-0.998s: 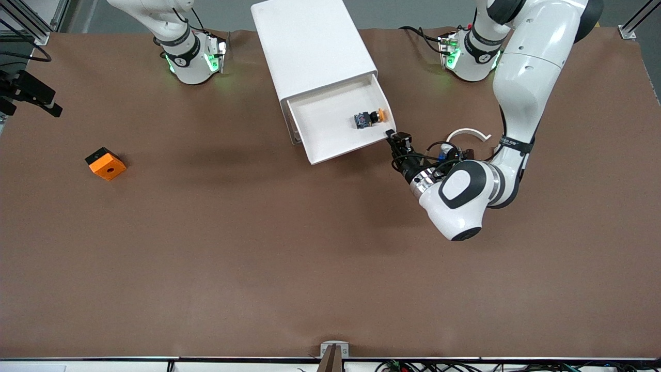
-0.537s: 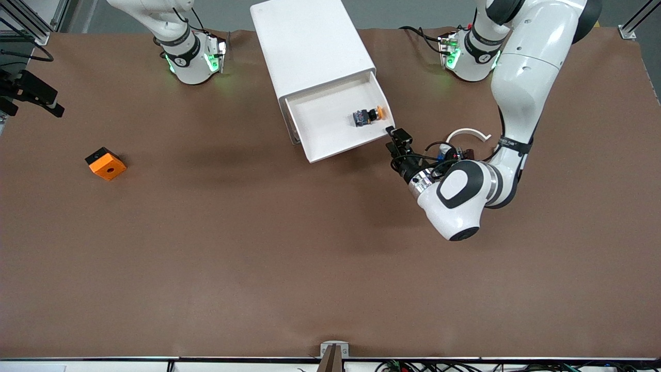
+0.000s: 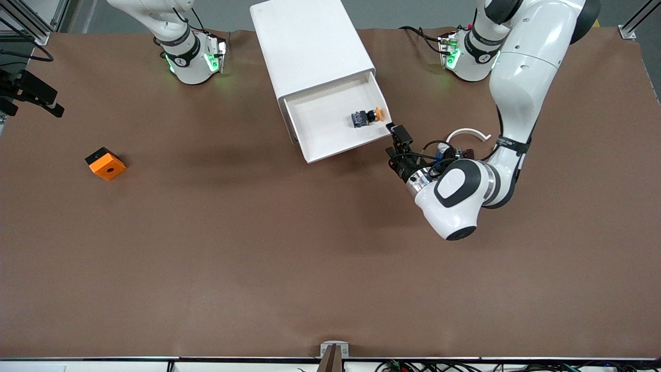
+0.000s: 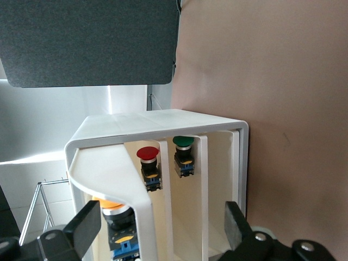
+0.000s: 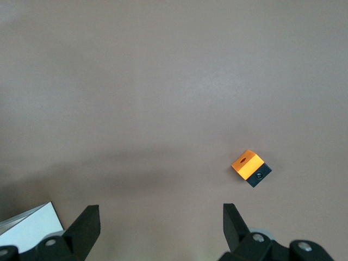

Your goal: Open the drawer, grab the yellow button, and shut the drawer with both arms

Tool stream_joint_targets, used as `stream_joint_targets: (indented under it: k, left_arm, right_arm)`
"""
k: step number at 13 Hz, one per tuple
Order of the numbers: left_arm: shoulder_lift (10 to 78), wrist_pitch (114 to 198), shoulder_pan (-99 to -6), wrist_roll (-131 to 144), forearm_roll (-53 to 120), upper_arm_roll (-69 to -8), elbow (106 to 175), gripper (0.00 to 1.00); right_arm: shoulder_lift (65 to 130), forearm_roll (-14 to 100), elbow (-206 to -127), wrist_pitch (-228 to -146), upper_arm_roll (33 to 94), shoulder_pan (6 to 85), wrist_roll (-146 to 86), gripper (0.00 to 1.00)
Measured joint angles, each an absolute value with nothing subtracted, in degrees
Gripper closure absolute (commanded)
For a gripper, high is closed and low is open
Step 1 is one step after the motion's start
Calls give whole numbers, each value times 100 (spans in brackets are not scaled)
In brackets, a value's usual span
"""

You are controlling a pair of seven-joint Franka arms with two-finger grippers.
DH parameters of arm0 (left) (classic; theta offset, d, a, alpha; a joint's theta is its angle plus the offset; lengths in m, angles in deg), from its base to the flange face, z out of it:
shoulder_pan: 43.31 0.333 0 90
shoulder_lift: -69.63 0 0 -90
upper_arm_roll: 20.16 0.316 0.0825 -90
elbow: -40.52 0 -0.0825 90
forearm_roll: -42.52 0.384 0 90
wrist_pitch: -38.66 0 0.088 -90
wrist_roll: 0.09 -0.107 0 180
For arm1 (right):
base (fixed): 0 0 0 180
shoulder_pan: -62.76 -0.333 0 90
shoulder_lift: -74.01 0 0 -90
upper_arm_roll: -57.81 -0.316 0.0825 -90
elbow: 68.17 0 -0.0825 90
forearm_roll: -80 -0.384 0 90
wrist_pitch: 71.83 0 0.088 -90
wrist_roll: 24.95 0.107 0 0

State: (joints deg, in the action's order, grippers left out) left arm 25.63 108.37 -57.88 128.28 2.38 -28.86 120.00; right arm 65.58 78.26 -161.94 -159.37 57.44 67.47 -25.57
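Note:
The white cabinet [image 3: 310, 44] stands at the robots' edge of the table, its top drawer [image 3: 330, 144] pulled out. The orange-capped button [image 3: 366, 117] lies in that drawer, toward the left arm's end. My left gripper [image 3: 395, 140] is open and empty, just off the drawer's front corner. In the left wrist view its fingers [image 4: 87, 228] stand either side of the drawer front [image 4: 130, 185], with the button [image 4: 117, 217] showing past that front. My right gripper [image 5: 162, 228] is open and empty, high over the table. It is at the left edge of the front view.
An orange cube with a round hole [image 3: 106, 164] lies toward the right arm's end; it also shows in the right wrist view [image 5: 250, 167]. A white curved band with small black parts [image 3: 467, 135] lies by the left arm. Lower drawers hold a red button [image 4: 148, 155] and a green one [image 4: 183, 143].
My left gripper's fingers have spread apart at the drawer's front corner and the hand has moved slightly toward the cabinet. The drawer and button shifted very slightly toward the cabinet.

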Motion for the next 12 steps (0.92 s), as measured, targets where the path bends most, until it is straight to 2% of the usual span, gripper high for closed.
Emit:
stream_joint_targets:
  k: [4, 12]
  left_arm:
    - [2657, 10569, -5771, 12782, 280, -2885, 11702, 0]
    - [3761, 10370, -5575, 11213, 1844, -2879, 11604, 0]
  right_arm:
    - [6558, 7826, -16193, -15939, 5744, 6748, -2557, 0]
    - [6558, 7827, -16194, -15943, 5761, 6749, -2557, 0]
